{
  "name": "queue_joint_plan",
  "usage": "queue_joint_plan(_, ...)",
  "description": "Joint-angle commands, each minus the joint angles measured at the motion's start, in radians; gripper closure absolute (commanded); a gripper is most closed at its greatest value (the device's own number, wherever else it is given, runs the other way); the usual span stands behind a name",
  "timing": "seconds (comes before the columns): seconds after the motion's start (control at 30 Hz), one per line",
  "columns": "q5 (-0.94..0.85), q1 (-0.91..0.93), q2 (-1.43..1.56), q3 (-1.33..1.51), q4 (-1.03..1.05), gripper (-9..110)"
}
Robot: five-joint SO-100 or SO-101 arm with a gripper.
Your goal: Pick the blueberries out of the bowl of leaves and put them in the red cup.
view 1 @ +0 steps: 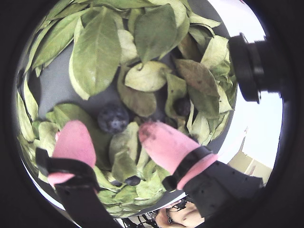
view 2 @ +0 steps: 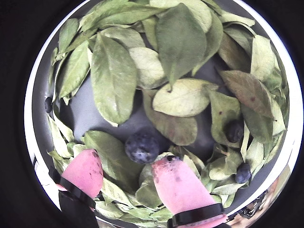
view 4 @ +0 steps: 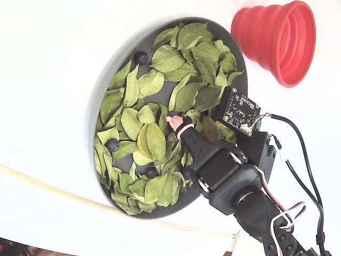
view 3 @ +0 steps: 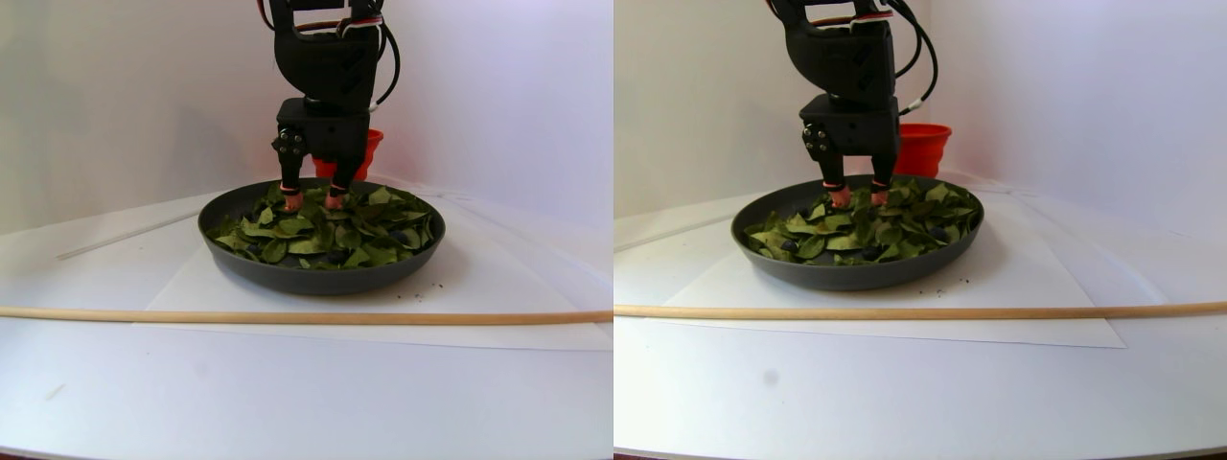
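White tabletop (view 3: 288, 402), matte. A white paper sheet (view 3: 479, 287) lies flat on it and the bowl (view 3: 321, 276) sits on that sheet. The red cup (view 4: 277, 40) stands just behind the bowl in the stereo pair view (gap or contact: can't tell). A thin wooden rod (view 3: 192, 314) lies across the tabletop in front of the bowl, crossing the sheet's front part.

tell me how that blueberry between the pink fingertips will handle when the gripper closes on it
The blueberry is round and sits among the leaves, so it may roll away from an off-centre squeeze. It looks small and soft, so probably light and easily bruised. The open gripper has padded fingertips, which should help.
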Motion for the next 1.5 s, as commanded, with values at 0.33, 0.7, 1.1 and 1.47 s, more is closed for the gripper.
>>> queue_joint_plan(0.33,0.000,0.012,-0.008,-0.058,-0.029,81)
queue_joint_plan(0.7,-0.015,0.026,-0.041,-0.071,-0.051,81)
queue_joint_plan(1.1,-0.008,0.021,-0.074,-0.049,-0.080,81)
queue_joint_plan(1.47,0.008,0.020,-0.101,-0.034,-0.097,82)
